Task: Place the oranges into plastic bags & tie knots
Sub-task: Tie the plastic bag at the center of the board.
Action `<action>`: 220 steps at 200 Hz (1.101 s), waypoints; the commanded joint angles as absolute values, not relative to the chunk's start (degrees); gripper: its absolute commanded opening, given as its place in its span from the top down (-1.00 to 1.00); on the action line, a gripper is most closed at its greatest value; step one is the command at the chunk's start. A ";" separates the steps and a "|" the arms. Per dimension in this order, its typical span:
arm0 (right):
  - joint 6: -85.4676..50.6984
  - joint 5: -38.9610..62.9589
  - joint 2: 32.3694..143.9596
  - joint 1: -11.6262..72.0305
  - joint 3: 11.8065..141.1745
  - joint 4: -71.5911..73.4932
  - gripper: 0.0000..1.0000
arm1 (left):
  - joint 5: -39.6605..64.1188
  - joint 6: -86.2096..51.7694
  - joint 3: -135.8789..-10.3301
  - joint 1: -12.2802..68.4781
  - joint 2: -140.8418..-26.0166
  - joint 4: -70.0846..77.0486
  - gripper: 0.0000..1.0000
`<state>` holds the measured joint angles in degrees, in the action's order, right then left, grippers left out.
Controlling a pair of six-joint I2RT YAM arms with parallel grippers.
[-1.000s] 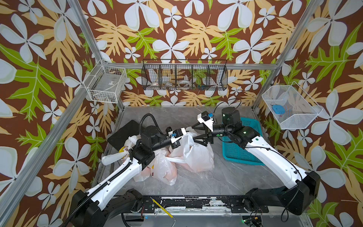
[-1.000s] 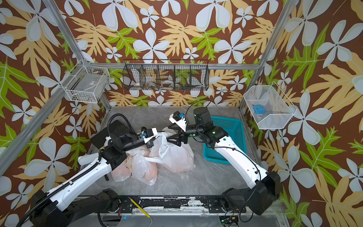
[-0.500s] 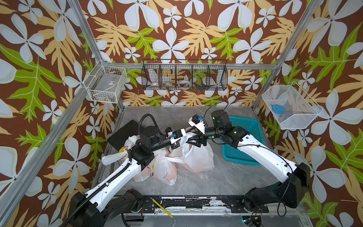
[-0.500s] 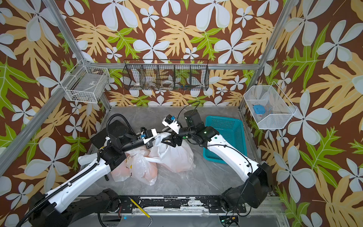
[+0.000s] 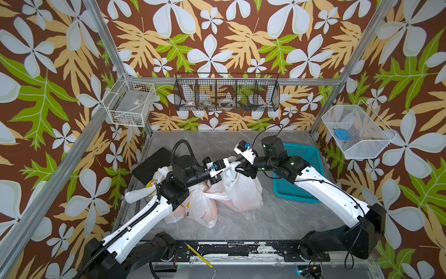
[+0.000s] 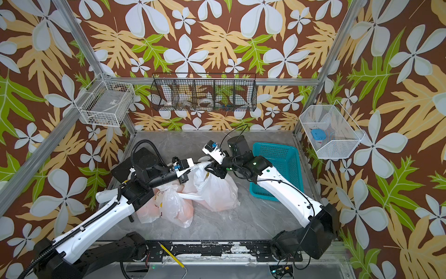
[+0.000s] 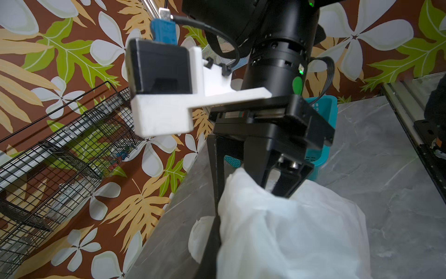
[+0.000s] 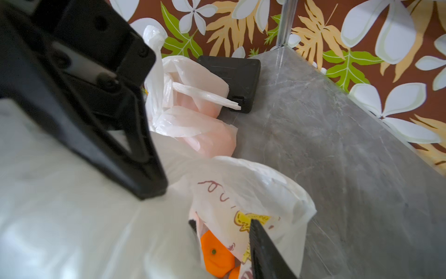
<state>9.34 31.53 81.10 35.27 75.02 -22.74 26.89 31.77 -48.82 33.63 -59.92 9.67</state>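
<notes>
Clearly the job is in its last stretch. Two plastic bags (image 5: 201, 209) lie slumped on the desk (image 5: 277, 224) beside the left arm, with orange showing through their film. In the right wrist view at least one of them carries a knot (image 8: 205, 95), a twisted handle strip jutting sideways; whether the second is tied I cannot tell. No loose fruit shows on the desk, nor in the part of the teal basket (image 5: 301, 154) that the right arm leaves uncovered.

The third bag (image 5: 243, 193) stands between the two arms, already loaded: oranges (image 8: 214, 253) show through its gaping mouth. It is not yet tied. The left gripper (image 8: 147, 186) is clamped tight on the film at the bag's top. The right gripper (image 7: 275, 190) has its jaws partly apart astride another fold of that top, just beside the left one; whether they pinch the plastic I cannot tell.

What remains, by my reading, is to get both handles firmly in hand, cross them and pull the knot snug without spilling fruit from the open mouth.
</notes>
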 commanded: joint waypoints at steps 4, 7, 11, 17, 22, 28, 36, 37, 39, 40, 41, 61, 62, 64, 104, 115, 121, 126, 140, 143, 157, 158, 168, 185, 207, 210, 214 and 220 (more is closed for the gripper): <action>9.61 22.79 81.12 35.33 75.66 -23.52 0.47 | 24.73 31.99 -49.39 34.26 -59.59 8.84 1.00; 9.66 22.01 81.12 35.33 75.74 -23.47 0.47 | 24.40 31.95 -49.47 34.35 -59.57 8.71 1.00; 9.72 21.17 81.20 35.32 75.83 -23.57 0.49 | 24.07 31.83 -49.48 34.51 -59.57 8.49 1.00; 9.74 20.13 81.30 35.30 75.93 -23.42 0.52 | 23.50 31.31 -49.61 34.74 -59.55 8.44 1.00; 9.69 19.34 81.33 35.30 75.89 -23.06 0.54 | 23.04 30.94 -49.78 34.95 -59.54 8.23 1.00; 9.58 18.91 81.18 35.27 75.71 -22.22 0.56 | 22.62 30.44 -49.96 35.21 -59.55 7.80 1.00; 9.58 18.73 80.94 35.40 75.29 -21.11 0.57 | 22.15 30.34 -50.10 35.69 -59.52 7.44 1.00; 9.58 18.64 80.90 35.32 75.26 -21.02 0.57 | 22.10 30.38 -50.10 35.73 -59.51 7.46 1.00; 9.51 18.57 80.82 35.33 75.18 -20.83 0.56 | 21.96 30.45 -50.05 35.81 -59.55 7.34 1.00; 9.50 18.56 80.80 35.33 75.16 -20.74 0.56 | 21.92 30.47 -50.03 35.88 -59.57 7.36 1.00; 9.50 18.55 80.74 35.33 75.15 -20.70 0.56 | 21.86 30.53 -50.02 35.91 -59.49 7.33 1.00; 11.27 17.67 79.19 34.70 75.44 -22.52 0.50 | 20.52 31.67 -49.36 36.04 -59.09 7.30 1.00; 11.35 17.71 79.06 34.58 75.43 -22.55 0.50 | 20.46 31.70 -49.33 36.04 -59.03 7.30 1.00; 11.53 17.92 78.66 34.33 75.23 -22.58 0.49 | 20.34 31.79 -49.27 36.04 -58.99 7.29 1.00; 13.64 19.90 77.16 32.19 73.64 -22.24 0.55 | 20.86 30.16 -49.92 36.04 -58.84 7.40 1.00; 13.77 21.44 77.27 32.17 73.83 -22.60 0.57 | 20.92 30.22 -50.01 36.04 -59.10 7.47 1.00; 13.77 21.93 77.16 32.17 73.62 -22.46 0.55 | 20.76 30.31 -49.94 36.04 -59.23 7.55 1.00; 14.02 22.86 76.94 32.17 73.36 -22.52 0.50 | 20.61 30.32 -49.88 36.04 -59.25 7.62 1.00; 14.60 24.83 75.32 32.18 72.42 -22.50 0.15 | 20.22 30.57 -49.92 36.04 -59.57 7.75 1.00; 15.02 25.54 74.85 32.17 72.16 -22.75 0.07 | 20.22 30.58 -49.93 36.05 -59.65 7.80 1.00; 16.64 26.74 71.77 31.61 71.50 -24.35 -0.26 | 20.15 31.48 -50.07 36.04 -59.98 7.79 1.00; 16.67 26.86 71.66 31.45 71.39 -24.39 -0.27 | 20.14 31.52 -50.09 36.04 -60.01 7.81 1.00; 16.79 29.67 68.59 29.22 70.49 -24.65 -0.42 | 20.03 32.04 -50.18 36.04 -60.20 7.79 1.00; 15.08 37.64 63.63 23.57 69.30 -23.00 -0.61 | 19.93 32.51 -50.44 36.04 -60.49 7.65 1.00; 12.79 41.68 62.16 20.06 70.70 -19.80 -0.77 | 20.53 33.02 -50.53 36.04 -60.78 7.82 1.00; 12.57 41.55 62.71 20.03 71.53 -20.02 -0.77 | 20.64 33.16 -50.56 36.04 -60.84 7.87 1.00; 12.66 41.41 63.77 19.97 72.93 -20.58 -0.77 | 20.69 33.36 -50.54 36.04 -60.90 7.87 1.00; 12.82 41.65 65.62 20.00 75.21 -21.94 -0.77 | 20.76 33.46 -50.59 36.04 -61.00 7.91 1.00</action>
<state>14.66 36.49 62.35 20.88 70.72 -22.72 19.97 32.05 -50.04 36.01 -60.69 6.79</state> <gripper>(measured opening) 0.888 0.049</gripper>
